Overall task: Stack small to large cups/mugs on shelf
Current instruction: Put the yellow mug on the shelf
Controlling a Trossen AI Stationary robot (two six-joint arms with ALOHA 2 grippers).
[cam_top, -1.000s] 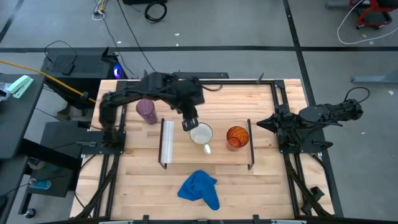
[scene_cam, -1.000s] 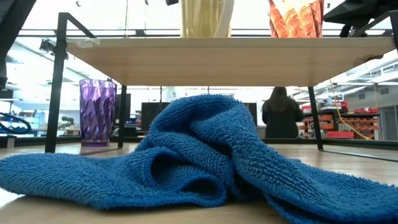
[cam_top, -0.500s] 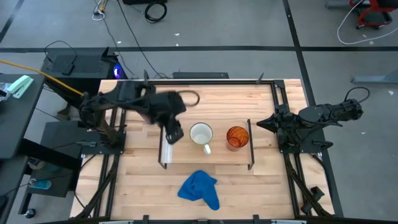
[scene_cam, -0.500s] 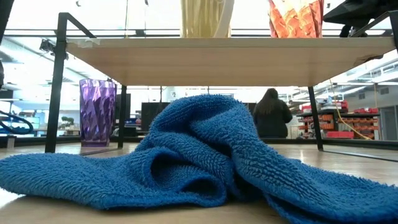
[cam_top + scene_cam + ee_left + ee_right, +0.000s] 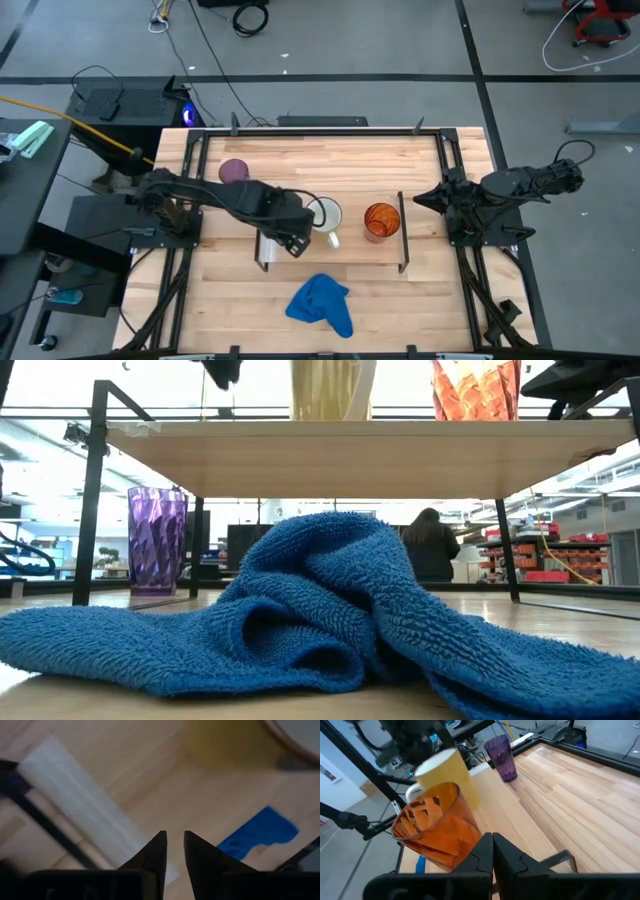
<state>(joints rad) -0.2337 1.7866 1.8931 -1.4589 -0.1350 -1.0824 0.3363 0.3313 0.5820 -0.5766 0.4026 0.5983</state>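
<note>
Landmark: the shelf [image 5: 345, 255], standing on the desk [image 5: 330, 165].
Yellow mug [image 5: 323, 216]: on the shelf, mid-board, handle toward the blue cloth [image 5: 322, 304].
Orange cup [image 5: 380, 220]: on the shelf, just beside the mug, toward the right arm's end.
Purple cup [image 5: 234, 172]: upright on the desk, off the shelf's white-strip end, behind it.
Left fingers [image 5: 172, 851]: over the white-strip end, a narrow gap between them, holding nothing.
Key relation: the purple cup lies back from the left fingers, nearer them than the right.
Right fingers [image 5: 492, 851]: together, empty, parked past the orange cup's end.
</note>
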